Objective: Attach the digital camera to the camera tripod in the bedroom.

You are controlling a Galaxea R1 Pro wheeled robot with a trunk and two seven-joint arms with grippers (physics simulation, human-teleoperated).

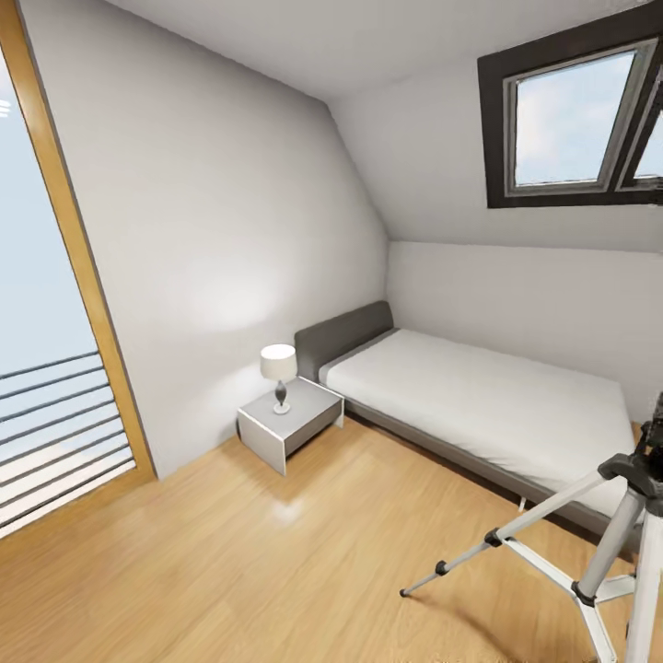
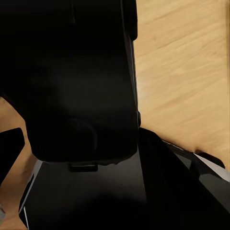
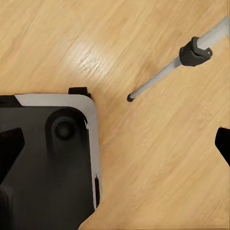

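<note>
The right gripper (image 3: 115, 143) hangs above the floor, its dark fingertips (image 3: 10, 143) spread wide apart; the left gripper's state seems unreadable.

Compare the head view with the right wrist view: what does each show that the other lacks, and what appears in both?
Head view alone: the bed, a bedside table with a lamp on it, the skylight, a glazed door with horizontal rails, and the upper part of the camera tripod.

Right wrist view alone: the robot's black, silver-edged base on the floor.

Both: the light wood floor and a silver tripod leg ending in a black foot.
</note>
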